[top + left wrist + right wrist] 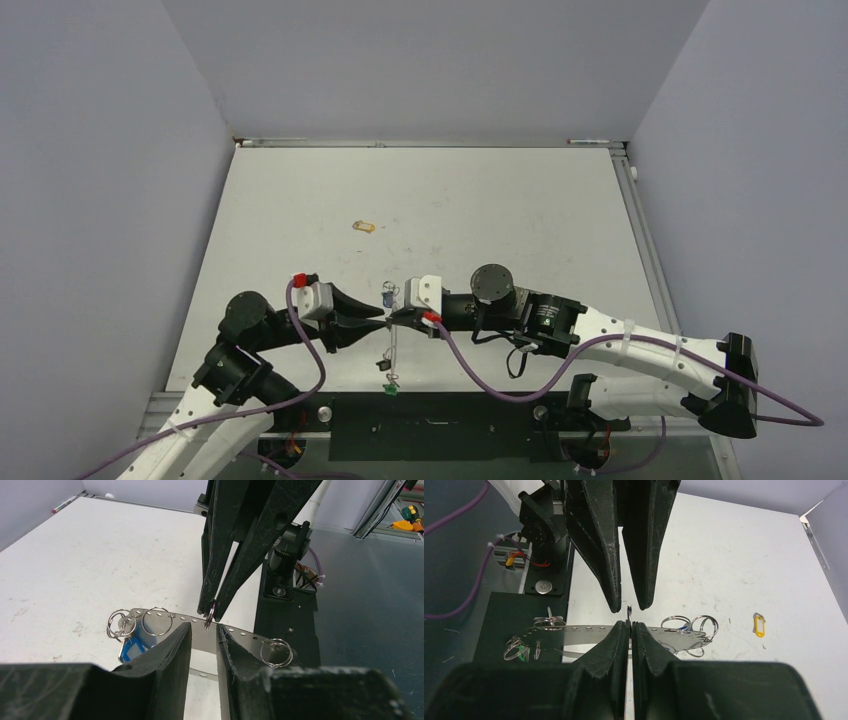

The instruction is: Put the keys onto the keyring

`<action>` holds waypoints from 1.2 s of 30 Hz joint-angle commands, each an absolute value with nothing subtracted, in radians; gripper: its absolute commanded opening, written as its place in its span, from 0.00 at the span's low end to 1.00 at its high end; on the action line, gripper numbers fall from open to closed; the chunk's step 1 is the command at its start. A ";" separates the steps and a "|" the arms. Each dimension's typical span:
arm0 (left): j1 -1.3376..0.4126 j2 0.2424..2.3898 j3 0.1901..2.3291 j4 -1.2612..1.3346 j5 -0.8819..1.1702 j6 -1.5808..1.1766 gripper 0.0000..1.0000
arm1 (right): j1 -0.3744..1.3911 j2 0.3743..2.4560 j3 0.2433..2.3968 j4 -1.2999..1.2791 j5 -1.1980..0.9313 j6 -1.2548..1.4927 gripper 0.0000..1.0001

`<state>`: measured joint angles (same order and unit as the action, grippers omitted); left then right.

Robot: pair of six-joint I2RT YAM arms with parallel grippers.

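Left wrist view: the keyring (pixel 210 620) is pinched between the right gripper's (pixel 211 611) pressed-together fingers at the perforated strip (pixel 245 635). The left gripper (pixel 204 630), slightly spread, is held just left. If closed off-centre, the ring could be twisted loose (the yellow key (pixel 759 625) lies far off).

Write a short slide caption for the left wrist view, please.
Right claw pinches a small silvery metal ring at a perforated metal strip.
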<state>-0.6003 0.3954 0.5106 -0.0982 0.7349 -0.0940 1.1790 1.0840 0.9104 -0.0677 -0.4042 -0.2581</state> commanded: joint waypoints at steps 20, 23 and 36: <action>-0.603 0.422 0.500 -0.015 0.786 -0.123 0.15 | 1.198 1.112 0.989 0.035 -0.460 -0.250 0.05; -0.603 0.422 0.500 -0.015 0.788 -0.123 0.13 | 1.201 1.126 1.002 0.025 -0.464 -0.251 0.05; -0.601 0.361 0.517 -0.045 0.784 -0.084 0.00 | 1.209 1.185 1.087 -0.043 -0.429 -0.239 0.21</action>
<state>-0.5938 0.3828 0.4938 -0.0933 0.7551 -0.0956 1.1885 1.1664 1.0241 -0.1440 -0.4286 -0.2481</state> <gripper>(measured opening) 0.006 0.088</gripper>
